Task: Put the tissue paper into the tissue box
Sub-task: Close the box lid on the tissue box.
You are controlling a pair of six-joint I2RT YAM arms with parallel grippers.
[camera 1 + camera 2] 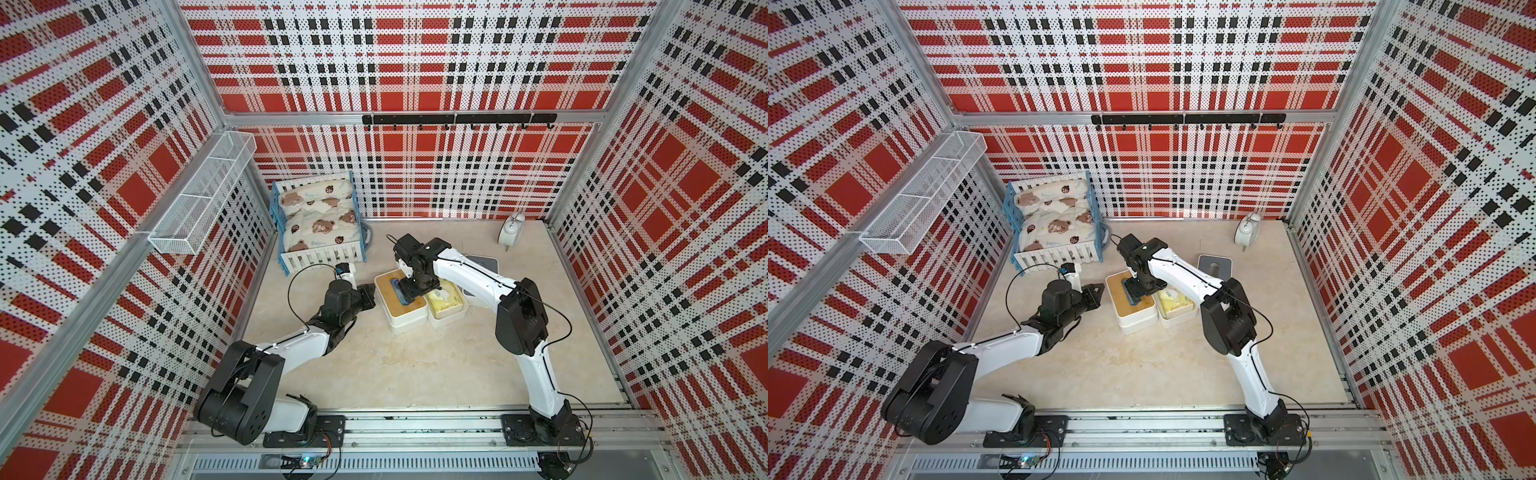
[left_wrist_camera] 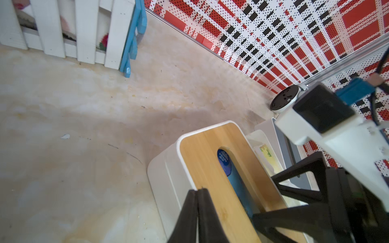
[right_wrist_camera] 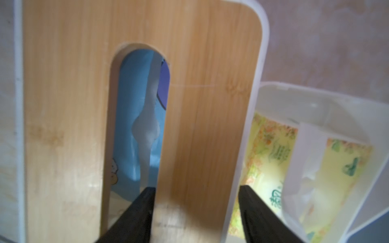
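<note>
Mid-worktop: tissue box (image 1: 395,305) with bamboo lid (image 3: 200,84) on, blue tissue paper (image 3: 134,101) inside, seen through the slot. Right jaws just above the lid, spread wide astride the strip between slot and right rim; gripping it or not, cannot tell. Left jaws pressed together, empty, at the box's left side. Touching on the right: open box (image 3: 315,98) with yellow pack (image 3: 271,151).

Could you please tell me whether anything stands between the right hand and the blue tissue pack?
Yes: the bamboo lid covers the blue tissue pack; only its slot exposes it. The right hand sits above the lid, one finger at the slot's edge.
</note>
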